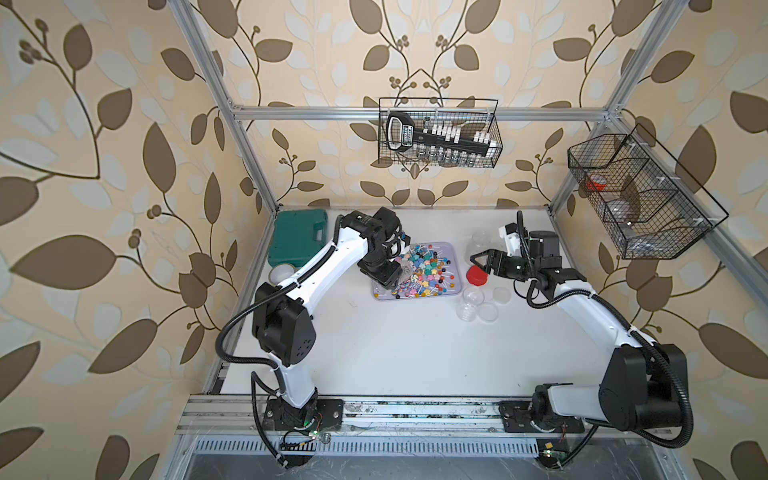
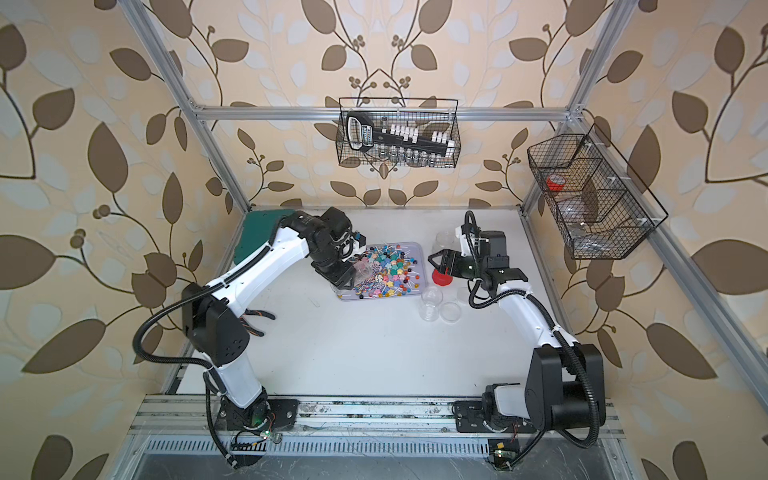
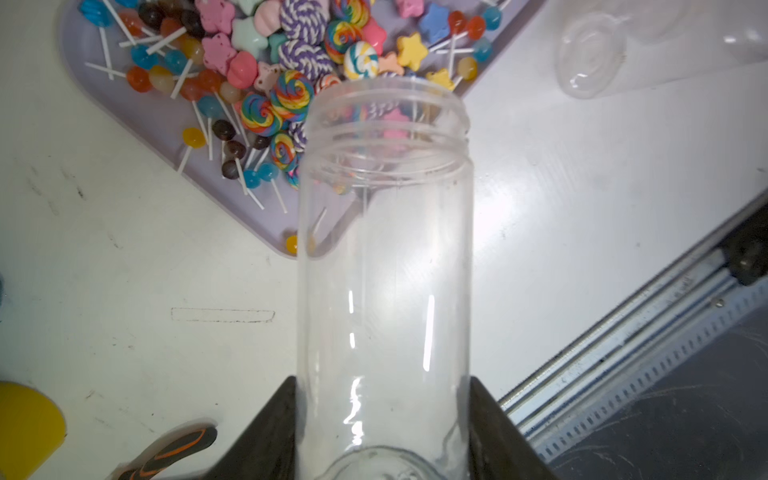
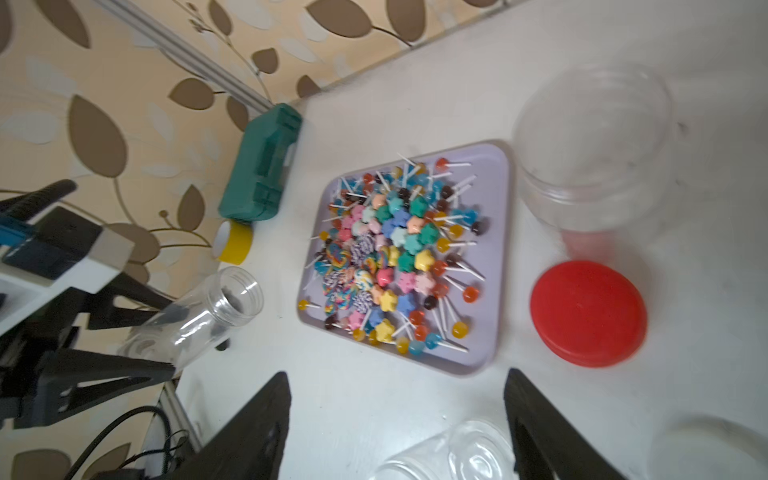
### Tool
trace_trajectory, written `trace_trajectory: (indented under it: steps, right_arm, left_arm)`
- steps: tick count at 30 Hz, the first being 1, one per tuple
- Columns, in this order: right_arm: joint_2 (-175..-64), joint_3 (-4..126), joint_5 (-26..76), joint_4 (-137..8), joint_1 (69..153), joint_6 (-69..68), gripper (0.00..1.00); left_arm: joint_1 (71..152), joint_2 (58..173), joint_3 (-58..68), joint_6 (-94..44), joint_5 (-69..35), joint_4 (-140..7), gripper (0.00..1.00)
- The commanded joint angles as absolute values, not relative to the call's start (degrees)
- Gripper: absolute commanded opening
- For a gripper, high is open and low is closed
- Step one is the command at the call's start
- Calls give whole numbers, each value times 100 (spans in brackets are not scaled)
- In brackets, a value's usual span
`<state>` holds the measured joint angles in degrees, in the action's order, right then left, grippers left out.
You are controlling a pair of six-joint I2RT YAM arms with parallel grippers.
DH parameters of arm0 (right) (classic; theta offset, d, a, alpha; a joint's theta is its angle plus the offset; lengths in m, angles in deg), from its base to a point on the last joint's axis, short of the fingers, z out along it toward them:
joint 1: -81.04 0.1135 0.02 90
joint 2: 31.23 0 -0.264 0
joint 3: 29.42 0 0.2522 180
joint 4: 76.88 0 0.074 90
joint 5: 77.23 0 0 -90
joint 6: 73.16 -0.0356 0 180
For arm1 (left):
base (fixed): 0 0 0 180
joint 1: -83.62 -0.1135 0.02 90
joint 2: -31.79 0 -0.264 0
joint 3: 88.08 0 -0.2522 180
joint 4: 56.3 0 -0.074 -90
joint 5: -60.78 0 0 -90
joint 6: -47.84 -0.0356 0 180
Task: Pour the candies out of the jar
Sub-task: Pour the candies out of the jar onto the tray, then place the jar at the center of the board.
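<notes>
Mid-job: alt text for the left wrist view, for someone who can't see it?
An empty-looking clear jar, gripped near its base by the left tool, points its open mouth over the corner of a lilac tray heaped with candies: lollipops, stars and swirls, on a white table.

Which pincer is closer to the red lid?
Right. The right pincer hangs open right next to the red lid. The left pincer is away on the far side of the tray, gripping the jar tipped toward the candies.
</notes>
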<state>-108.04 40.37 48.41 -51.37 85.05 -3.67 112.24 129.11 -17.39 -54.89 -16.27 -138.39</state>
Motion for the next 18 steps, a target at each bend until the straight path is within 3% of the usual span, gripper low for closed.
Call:
trace_trajectory:
  steps: [1, 9, 18]
  right_arm:
    - [-10836, 4746, 5858, -4876, 8866, -114, 77]
    - [-11472, 5762, 7001, -4468, 9742, 76, 68]
    - [-11582, 5399, 6697, -4453, 9911, -122, 68]
  left_arm:
    - [11113, 12192, -1283, -5978, -465, -12933, 60]
    - [11069, 11827, -709, -6165, 497, -12318, 60]
    - [10918, 11909, -455, -6042, 743, -11821, 59]
